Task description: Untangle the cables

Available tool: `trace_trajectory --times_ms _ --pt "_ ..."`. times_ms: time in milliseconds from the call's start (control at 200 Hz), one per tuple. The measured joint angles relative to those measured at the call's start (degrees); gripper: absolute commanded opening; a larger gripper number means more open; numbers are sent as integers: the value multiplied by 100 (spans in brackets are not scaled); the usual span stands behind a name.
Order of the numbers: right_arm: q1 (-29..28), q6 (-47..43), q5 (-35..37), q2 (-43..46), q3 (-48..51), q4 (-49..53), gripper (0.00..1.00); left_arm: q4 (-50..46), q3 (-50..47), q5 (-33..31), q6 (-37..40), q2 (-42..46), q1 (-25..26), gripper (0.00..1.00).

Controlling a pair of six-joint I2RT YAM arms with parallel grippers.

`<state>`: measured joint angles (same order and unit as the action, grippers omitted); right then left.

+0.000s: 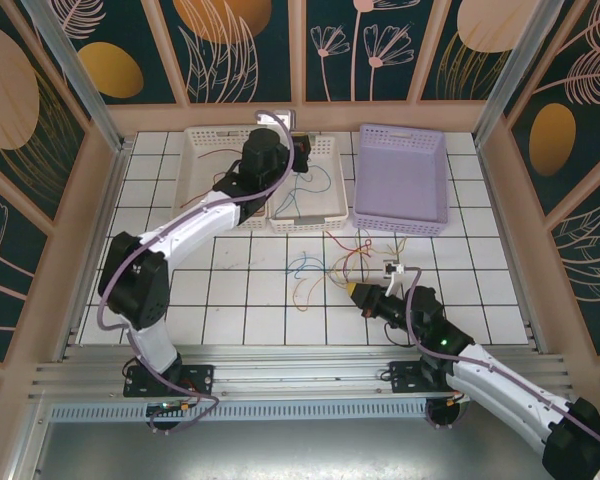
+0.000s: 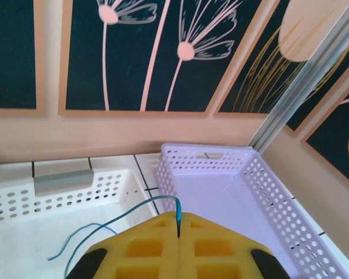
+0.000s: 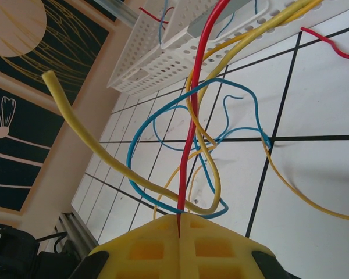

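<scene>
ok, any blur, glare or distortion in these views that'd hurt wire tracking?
Top external: even light, no glare, sharp, mild wide-angle splay; the cables read hair-thin. Left wrist: soft, yet the blue wire in the left end effector is legible. Right wrist: close range swells the red wire; no glare.

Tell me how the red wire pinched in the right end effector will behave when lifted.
The red wire is thin and bends gently above the right end effector, so it will probably sag, weighing little. It crosses loops of blue wire and yellow wire, so lifting likely drags those along.
</scene>
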<state>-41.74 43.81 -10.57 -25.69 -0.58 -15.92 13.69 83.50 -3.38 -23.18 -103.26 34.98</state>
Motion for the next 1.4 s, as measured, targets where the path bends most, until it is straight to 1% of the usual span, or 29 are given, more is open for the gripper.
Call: trace_trajectory --times_ms 315,500,696,861,1171,1401 --pt "-81 -22 0 103 0 17 0 -31 719 103 -223 -599 -22 0" --pt "-96 -39 0 118 0 33 0 -24 1292 254 -439 -610 -22 0" --pt "-111 -42 0 118 0 33 0 -28 1453 291 -461 -566 -22 0" --pt "-111 -42 0 118 0 33 0 22 1152 286 -501 -562 -22 0" --pt "-111 -44 -2 118 0 33 0 505 -24 273 -809 -619 -22 0" --pt "-114 -44 -4 118 0 33 0 817 -352 273 -964 -852 -22 0"
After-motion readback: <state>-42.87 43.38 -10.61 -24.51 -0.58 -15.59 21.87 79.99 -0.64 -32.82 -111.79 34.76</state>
